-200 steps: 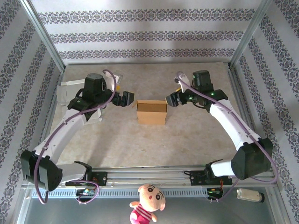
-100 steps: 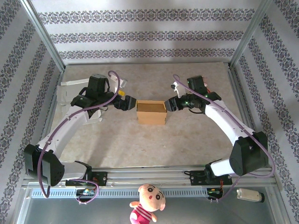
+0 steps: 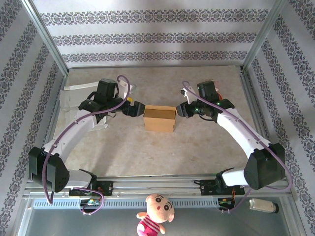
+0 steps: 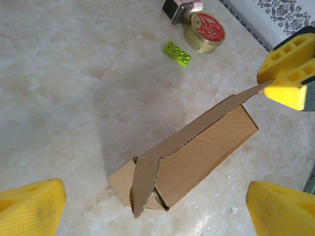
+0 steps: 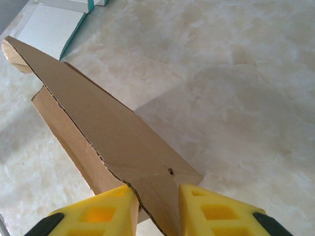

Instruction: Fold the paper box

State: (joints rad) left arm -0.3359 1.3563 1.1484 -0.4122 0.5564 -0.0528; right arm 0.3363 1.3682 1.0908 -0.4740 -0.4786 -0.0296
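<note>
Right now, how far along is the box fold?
Done: the paper box body stands formed on the table. In hand: the right claw pinches the lid flap, which is raised at a slant. The left claw is open at the opposite end, holding nothing. Left: lower and close the lid, and tuck the end tab that sticks out.
</note>
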